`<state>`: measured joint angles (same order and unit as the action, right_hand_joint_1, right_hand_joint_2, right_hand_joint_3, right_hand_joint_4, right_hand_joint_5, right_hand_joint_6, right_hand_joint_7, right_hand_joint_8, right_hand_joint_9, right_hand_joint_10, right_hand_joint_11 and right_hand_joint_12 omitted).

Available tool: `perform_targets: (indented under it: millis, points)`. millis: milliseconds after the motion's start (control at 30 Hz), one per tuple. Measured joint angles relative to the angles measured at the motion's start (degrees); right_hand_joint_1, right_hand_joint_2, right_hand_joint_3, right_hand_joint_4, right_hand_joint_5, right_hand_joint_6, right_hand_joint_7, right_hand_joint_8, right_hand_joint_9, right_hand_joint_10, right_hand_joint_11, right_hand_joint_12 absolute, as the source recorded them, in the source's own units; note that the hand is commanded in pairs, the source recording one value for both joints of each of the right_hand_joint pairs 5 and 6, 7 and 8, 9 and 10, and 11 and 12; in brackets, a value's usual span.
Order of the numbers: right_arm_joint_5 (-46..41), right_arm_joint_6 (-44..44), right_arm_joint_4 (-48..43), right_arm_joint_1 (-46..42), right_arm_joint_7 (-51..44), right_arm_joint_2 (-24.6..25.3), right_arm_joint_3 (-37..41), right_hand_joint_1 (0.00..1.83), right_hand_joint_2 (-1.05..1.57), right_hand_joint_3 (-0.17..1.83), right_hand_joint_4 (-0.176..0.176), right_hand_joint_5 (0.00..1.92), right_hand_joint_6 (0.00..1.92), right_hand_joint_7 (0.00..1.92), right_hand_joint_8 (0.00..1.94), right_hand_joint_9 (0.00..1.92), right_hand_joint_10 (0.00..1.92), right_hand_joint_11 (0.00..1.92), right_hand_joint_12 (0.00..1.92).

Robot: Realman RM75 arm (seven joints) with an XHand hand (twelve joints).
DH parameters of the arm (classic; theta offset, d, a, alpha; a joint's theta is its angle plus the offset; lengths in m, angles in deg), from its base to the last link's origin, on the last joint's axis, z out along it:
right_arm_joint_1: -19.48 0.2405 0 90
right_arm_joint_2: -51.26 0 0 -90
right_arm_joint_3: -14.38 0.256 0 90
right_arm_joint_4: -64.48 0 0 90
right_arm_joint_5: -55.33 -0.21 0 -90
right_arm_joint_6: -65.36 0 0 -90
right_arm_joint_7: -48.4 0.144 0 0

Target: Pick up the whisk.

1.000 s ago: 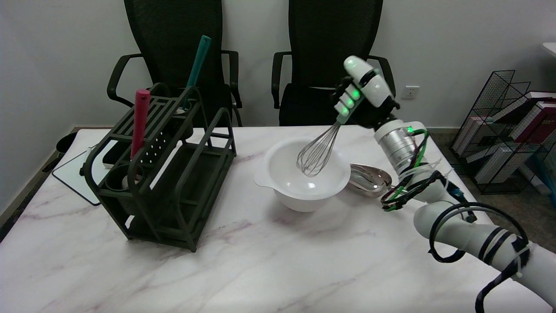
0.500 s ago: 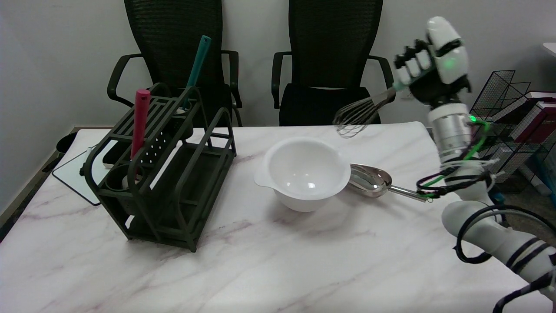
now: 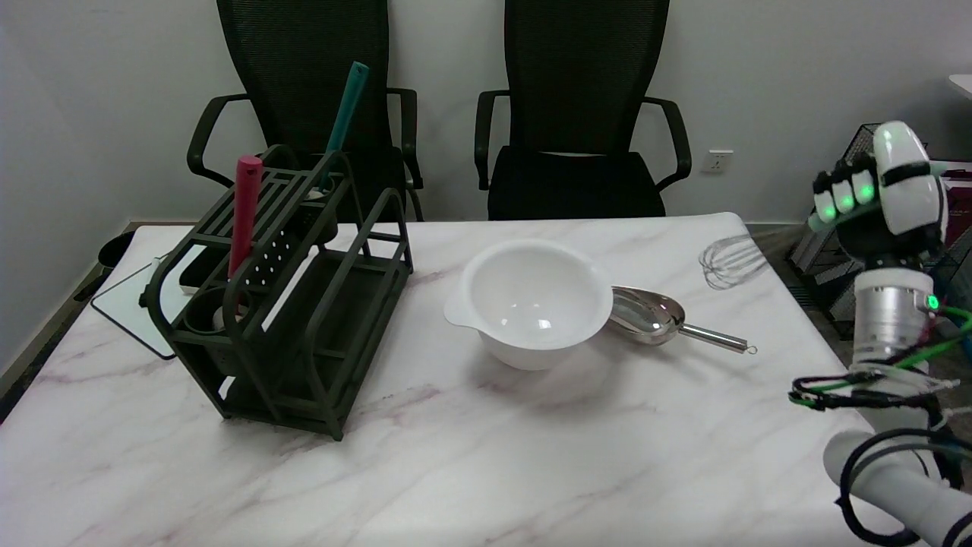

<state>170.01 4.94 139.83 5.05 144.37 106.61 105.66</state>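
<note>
The whisk (image 3: pixel 730 260) is held aloft in the clenched right hand (image 3: pixel 877 199) — the pick-up judged complete, only a steady hold needed.

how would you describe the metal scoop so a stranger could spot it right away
Find the white bowl in the middle of the marble table. The metal scoop lies flat on the table on the bowl's right side, its thin handle pointing away to the right. It is the only shiny, solid-bodied utensil lying there; the wire whisk is in the right hand, near the table's far right edge.
</note>
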Motion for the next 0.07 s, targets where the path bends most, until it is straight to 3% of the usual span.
perform_targets:
  millis: [67]
  points:
    - [-0.38,-1.9,-0.87,-1.13,-0.97,0.39,-0.56,0.97,1.51,0.66,0.0,1.92,1.92,1.92,1.92,1.92,1.92,1.92,1.92]
